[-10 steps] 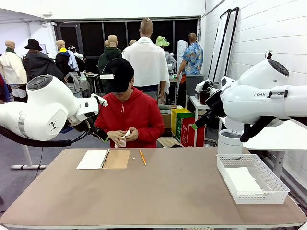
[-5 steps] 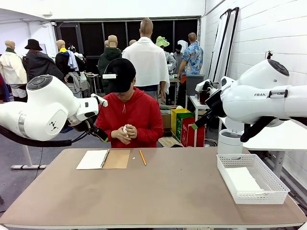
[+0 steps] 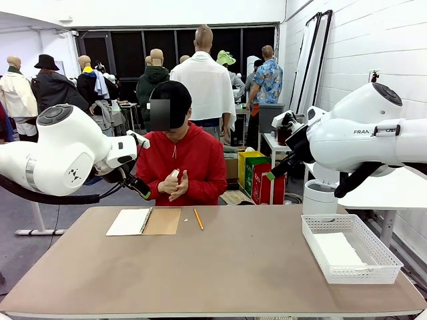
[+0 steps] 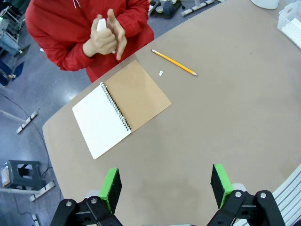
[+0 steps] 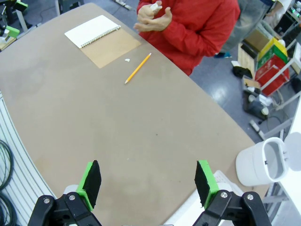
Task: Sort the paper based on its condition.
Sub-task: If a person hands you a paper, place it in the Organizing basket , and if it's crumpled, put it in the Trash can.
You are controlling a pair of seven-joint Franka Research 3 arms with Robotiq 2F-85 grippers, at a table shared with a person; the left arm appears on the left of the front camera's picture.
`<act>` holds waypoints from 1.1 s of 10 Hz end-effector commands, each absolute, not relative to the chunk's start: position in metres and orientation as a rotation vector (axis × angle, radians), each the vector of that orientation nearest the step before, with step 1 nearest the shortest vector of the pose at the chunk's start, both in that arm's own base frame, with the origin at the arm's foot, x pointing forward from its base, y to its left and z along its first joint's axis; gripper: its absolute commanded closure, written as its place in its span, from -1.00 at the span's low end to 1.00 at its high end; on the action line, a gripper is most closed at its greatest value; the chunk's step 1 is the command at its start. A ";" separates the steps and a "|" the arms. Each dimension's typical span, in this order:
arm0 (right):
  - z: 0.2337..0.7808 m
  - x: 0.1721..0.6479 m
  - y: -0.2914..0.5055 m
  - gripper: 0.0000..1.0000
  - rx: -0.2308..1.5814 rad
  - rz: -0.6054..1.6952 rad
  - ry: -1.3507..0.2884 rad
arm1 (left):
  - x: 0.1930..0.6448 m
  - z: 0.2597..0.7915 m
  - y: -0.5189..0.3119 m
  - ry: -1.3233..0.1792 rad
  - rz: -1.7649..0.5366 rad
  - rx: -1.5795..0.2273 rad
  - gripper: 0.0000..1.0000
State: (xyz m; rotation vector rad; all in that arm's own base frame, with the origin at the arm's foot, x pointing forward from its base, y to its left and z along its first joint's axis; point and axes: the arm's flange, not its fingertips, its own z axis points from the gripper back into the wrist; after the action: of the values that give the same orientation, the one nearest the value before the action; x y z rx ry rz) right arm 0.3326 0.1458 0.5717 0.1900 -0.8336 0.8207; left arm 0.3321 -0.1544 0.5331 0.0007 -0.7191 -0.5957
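Note:
At the far side, a person in a red hoodie holds a small crumpled white paper point(image 3: 174, 175) in one hand, the other open beside it, above the table's far edge. The same paper point(image 5: 154, 6) shows at the top of the right wrist view. A flat white sheet of paper point(image 3: 337, 251) lies in the white mesh basket point(image 3: 373, 250) at the right. My left gripper point(image 4: 165, 182) hangs open high over the table's left half, with nothing between its green pads. Over the table's right half my right gripper point(image 5: 147, 181) is also open and holds nothing.
An open spiral notebook point(image 3: 143, 221) with a brown cover lies at the far left, a yellow pencil point(image 3: 198, 219) beside it. A tiny white scrap point(image 4: 161, 73) sits between them. A white bin point(image 3: 320, 197) stands behind the basket.
The person has squeezed the paper smaller and now grips it in one hand, the other held open beside it. Both arms are still.

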 end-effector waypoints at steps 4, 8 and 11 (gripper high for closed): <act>0.571 0.333 0.146 -1.00 0.183 0.816 -0.832 | 0.332 0.533 -0.155 -0.718 -0.596 0.004 -1.00; 0.571 0.333 0.146 -1.00 0.183 0.816 -0.832 | 0.332 0.533 -0.155 -0.718 -0.596 0.004 -1.00; 0.571 0.333 0.146 -1.00 0.183 0.816 -0.832 | 0.332 0.533 -0.155 -0.718 -0.596 0.004 -1.00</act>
State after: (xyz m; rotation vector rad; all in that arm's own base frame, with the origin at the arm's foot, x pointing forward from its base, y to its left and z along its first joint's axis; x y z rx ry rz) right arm 0.3326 0.1458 0.5718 0.1900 -0.8337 0.8207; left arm 0.3321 -0.1544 0.5331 0.0007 -0.7191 -0.5957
